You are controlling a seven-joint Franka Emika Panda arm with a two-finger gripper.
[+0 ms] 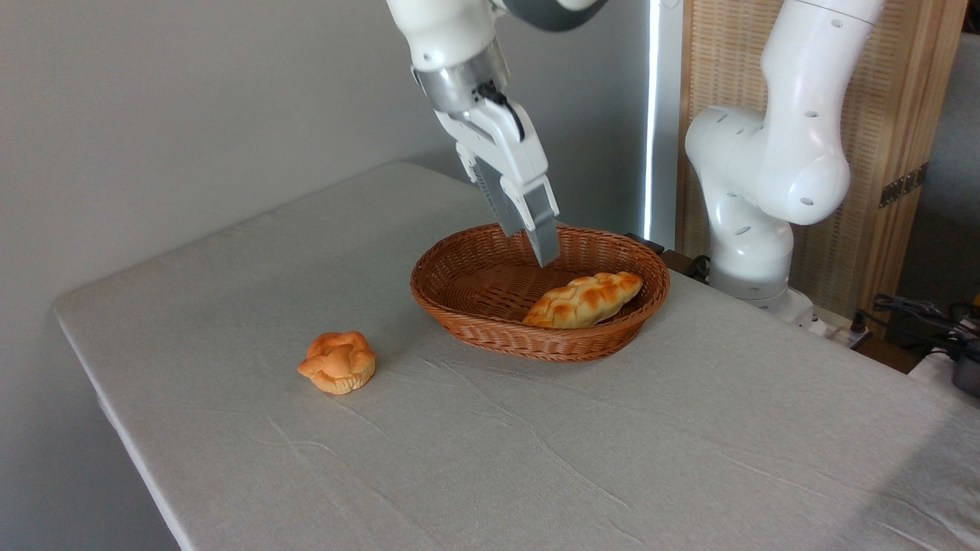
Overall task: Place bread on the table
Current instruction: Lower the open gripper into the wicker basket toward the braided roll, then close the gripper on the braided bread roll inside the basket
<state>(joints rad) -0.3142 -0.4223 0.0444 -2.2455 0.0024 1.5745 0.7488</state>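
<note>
One braided bread (583, 299) lies in the wicker basket (490, 321), right half. Your jaws hang above, empty (apart or together, I cannot tell). It looks light and soft; grip its middle, crosswise.

A counter (689, 459) covered in wrinkled light grey cloth carries a brown wicker basket (490, 325) and, well apart to its left, a small orange bun (338, 362).

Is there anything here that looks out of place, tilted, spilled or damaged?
Nothing is spilled or damaged. The braided bread lies tilted against the right inner wall of the basket, one end raised near the rim. A small bun sits alone on the table.
</note>
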